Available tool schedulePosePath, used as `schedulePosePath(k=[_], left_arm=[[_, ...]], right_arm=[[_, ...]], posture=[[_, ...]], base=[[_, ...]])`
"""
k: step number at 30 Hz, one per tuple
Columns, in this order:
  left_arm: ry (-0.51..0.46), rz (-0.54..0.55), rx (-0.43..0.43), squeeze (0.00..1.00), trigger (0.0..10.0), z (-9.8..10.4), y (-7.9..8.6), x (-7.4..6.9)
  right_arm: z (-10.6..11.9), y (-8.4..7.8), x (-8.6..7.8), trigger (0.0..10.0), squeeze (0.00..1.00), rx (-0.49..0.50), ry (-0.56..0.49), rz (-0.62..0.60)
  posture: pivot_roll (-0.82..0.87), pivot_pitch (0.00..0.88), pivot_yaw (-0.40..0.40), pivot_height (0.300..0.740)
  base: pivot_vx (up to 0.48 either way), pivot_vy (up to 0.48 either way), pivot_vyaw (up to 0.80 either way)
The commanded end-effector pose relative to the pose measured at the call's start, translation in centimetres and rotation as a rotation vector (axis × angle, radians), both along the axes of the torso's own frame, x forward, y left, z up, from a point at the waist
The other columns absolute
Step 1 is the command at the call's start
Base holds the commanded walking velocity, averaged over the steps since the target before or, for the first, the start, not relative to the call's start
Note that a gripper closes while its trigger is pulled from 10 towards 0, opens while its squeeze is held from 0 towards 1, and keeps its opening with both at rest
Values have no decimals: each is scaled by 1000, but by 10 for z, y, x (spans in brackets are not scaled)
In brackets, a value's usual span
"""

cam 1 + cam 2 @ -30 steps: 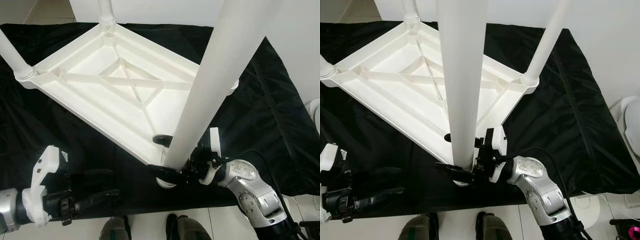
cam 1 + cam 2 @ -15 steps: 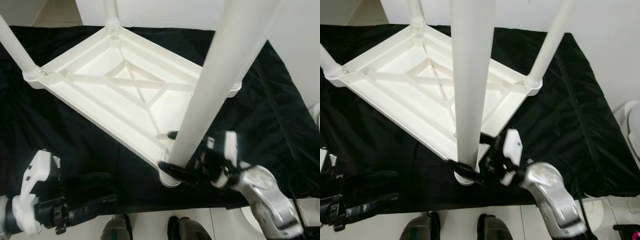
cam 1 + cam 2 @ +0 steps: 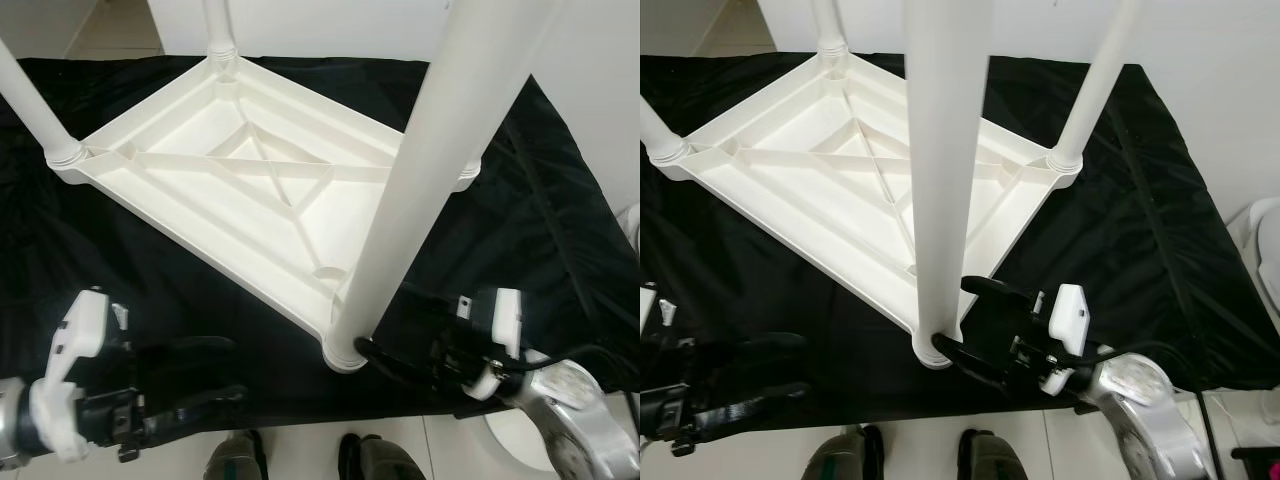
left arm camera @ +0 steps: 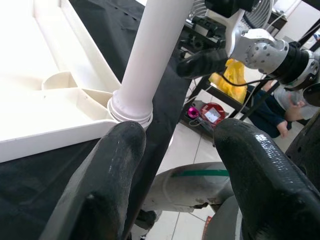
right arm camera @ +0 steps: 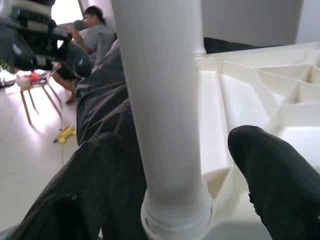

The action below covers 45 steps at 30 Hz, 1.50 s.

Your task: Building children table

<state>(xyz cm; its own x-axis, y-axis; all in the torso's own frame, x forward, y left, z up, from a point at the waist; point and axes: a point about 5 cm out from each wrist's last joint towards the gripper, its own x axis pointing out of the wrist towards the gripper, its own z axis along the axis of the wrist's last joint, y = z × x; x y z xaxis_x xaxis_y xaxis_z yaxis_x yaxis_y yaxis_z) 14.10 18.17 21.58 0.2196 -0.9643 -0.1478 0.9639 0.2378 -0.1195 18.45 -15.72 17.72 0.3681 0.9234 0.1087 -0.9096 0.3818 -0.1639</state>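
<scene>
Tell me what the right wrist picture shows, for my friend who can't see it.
A thick white table leg stands in its socket on the upside-down white table, between the right gripper's two open black fingers. Behind it, a person sits.

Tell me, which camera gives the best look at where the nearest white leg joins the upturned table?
The left wrist view: the leg's ribbed collar sits unobstructed in the table corner. The right wrist view shows the same collar at its edge, between the open right gripper fingers. Both eye views show it smaller, with the right gripper beside it.
</scene>
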Motion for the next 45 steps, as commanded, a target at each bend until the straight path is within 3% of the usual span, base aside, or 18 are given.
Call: schedulePosePath(k=[1,9,18,19,25,27,37,45], left_arm=[[43,-218,-8,0,10000,-2,-1,-13],[101,-234,39,0,10000,-17,4,-21],[111,-223,77,0,10000,-25,-1,-22],[94,-216,66,0,10000,-26,-21,-14],[73,-215,54,0,10000,-26,-36,-8],[51,-219,34,0,10000,-16,-48,-2],[54,-241,30,0,10000,-5,-47,-1],[92,-257,82,0,10000,2,-39,-1]], right_arm=[[1,-8,-4,10000,0,-6,11,-9],[-7,-25,-3,10000,0,-54,27,-122],[-7,-25,8,10000,0,-41,-6,-218],[-6,-11,15,10000,0,1,-30,-231],[-6,4,19,10000,0,29,-44,-210],[-6,26,20,10000,0,71,-18,-104],[1,51,18,10000,0,101,-5,69],[6,40,31,10000,0,127,-37,-47]], posture=[[-2,176,42,740],[-6,174,38,740],[-11,174,33,740],[-8,171,25,740],[-3,169,21,740],[5,166,16,740],[11,165,2,740],[16,162,-3,740]], base=[[0,0,0],[0,0,0],[0,0,0],[0,0,0],[0,0,0],[0,0,0],[0,0,0],[0,0,0]])
